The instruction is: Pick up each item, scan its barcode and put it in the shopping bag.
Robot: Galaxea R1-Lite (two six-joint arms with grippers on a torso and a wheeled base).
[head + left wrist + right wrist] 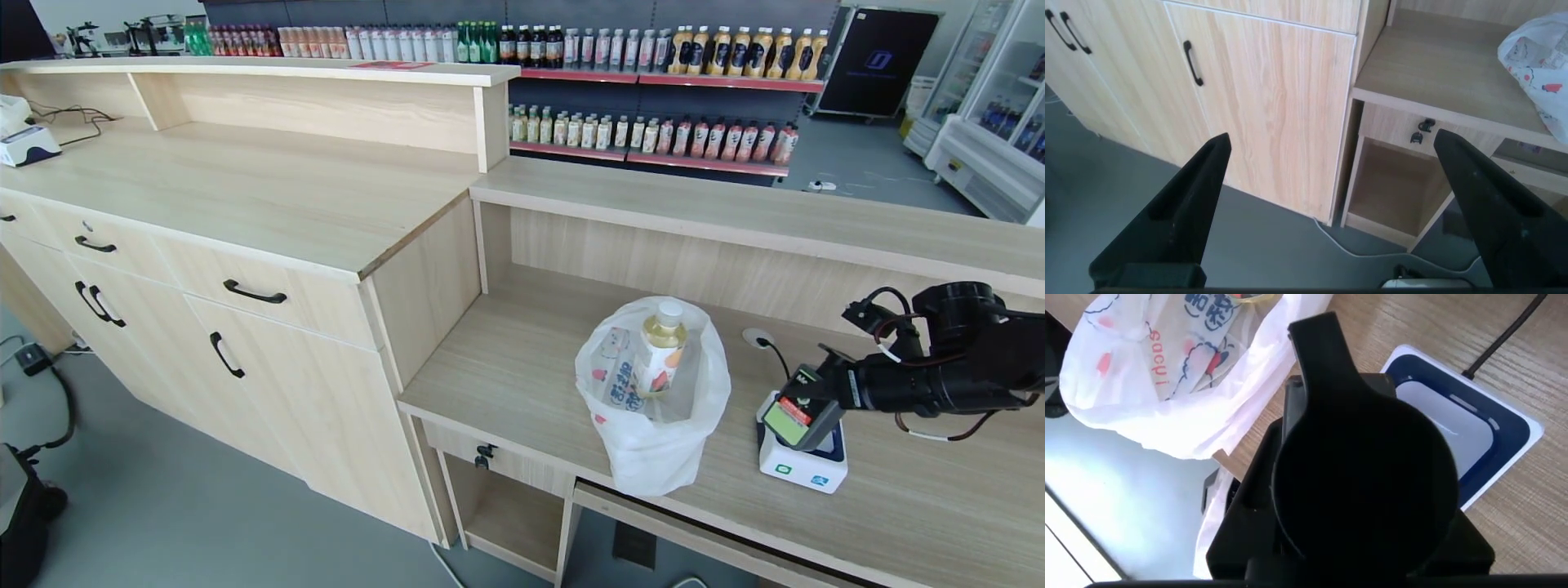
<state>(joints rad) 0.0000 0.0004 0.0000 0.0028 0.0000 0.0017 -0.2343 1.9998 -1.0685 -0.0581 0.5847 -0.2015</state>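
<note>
Right gripper (819, 390): closed on the item (793, 421), a small dark pack with a green label face and a red band. The item hangs just above the scanner (804, 467), at its left end, on the right part of the lower counter (522, 367). The item's long axis is tilted. Its upper end lies in the gripper and its lower end points down toward the scanner top. The label face is turned near and left. The label print is too small to read.

Scanner: white housing, dark blue top, and two small square marks, one green and one blue, on the near side.

Shopping bag (653, 445): white plastic, standing open left of the scanner, with blue and red print. A bottle (661, 347) stands upright inside, white cap up.

Left gripper (1329, 137): fingers spread wide, holding nothing, above the floor near the cabinet doors.
</note>
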